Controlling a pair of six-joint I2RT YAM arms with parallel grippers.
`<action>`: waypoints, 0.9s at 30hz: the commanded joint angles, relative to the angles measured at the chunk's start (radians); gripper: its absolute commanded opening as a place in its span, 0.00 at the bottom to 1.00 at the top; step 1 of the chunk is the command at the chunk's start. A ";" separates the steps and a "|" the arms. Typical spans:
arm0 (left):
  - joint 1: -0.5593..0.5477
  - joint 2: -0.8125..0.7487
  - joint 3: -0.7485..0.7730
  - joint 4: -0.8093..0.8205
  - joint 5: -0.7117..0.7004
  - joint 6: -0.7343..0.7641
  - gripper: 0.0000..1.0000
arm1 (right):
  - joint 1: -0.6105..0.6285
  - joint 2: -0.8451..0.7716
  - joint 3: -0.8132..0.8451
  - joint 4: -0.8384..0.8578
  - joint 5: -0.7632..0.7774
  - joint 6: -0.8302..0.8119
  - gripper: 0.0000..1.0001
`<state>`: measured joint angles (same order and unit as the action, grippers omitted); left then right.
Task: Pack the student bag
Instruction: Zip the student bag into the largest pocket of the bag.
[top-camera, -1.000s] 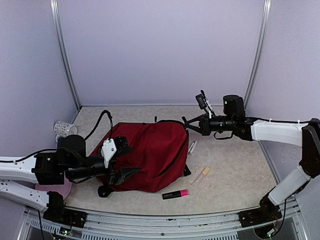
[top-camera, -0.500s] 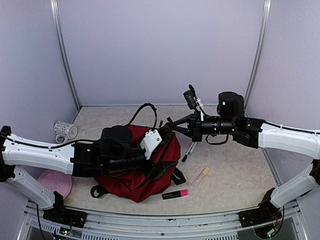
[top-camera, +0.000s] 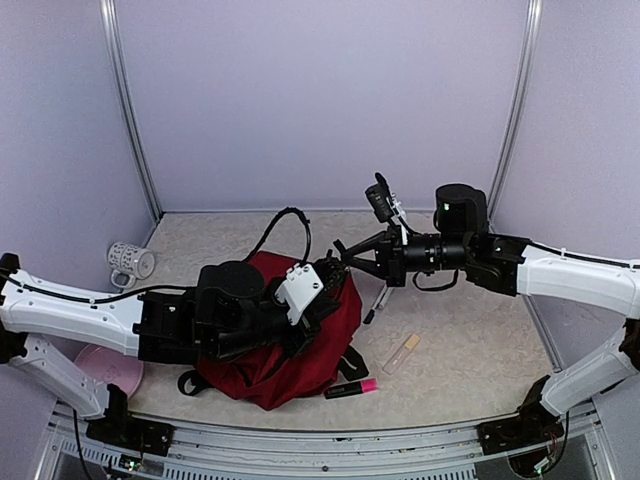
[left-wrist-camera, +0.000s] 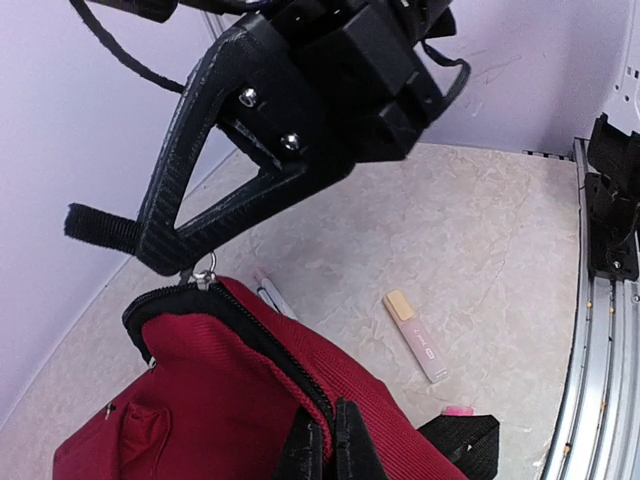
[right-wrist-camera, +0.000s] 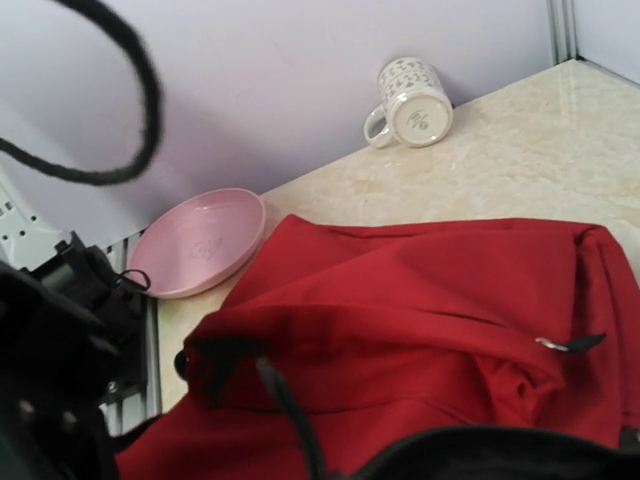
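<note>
The student bag (top-camera: 300, 350) is a dark red backpack lying at the table's centre, its top lifted. My left gripper (top-camera: 328, 272) reaches across it. In the left wrist view that gripper (left-wrist-camera: 333, 428) is shut on the red rim beside the black zipper of the student bag (left-wrist-camera: 200, 400). My right gripper (top-camera: 346, 250) comes in from the right. Its black fingers (left-wrist-camera: 180, 240) are closed at the bag's top corner, by the metal zipper ring (left-wrist-camera: 205, 270) and a black strap. The right wrist view shows the bag's red fabric (right-wrist-camera: 420, 300), with its own fingertips hidden.
A beige-capped highlighter (top-camera: 402, 353) and a pink-and-black highlighter (top-camera: 351, 387) lie right of the bag. White pens (top-camera: 380, 297) lie beneath the right arm. A patterned mug (top-camera: 131, 261) lies at the far left. A pink plate (top-camera: 105, 366) sits under the left arm.
My left arm swung from the bag's left side across it, and its gripper went from open to shut on the zipper rim. My right gripper moved left, lifting the bag's top.
</note>
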<state>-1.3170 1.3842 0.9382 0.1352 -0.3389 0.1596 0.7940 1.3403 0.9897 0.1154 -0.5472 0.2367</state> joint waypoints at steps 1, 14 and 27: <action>-0.082 -0.101 -0.044 0.004 0.094 0.105 0.00 | -0.141 0.005 0.038 0.096 0.026 -0.028 0.00; -0.142 -0.414 -0.153 -0.062 0.188 0.138 0.00 | -0.372 0.332 0.028 0.247 -0.057 0.034 0.00; -0.168 -0.534 -0.149 -0.124 0.127 0.170 0.00 | -0.384 0.419 0.011 0.313 -0.086 0.087 0.00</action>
<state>-1.4567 0.8993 0.7284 -0.0616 -0.2649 0.3016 0.4999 1.7741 1.0180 0.4244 -0.8246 0.3153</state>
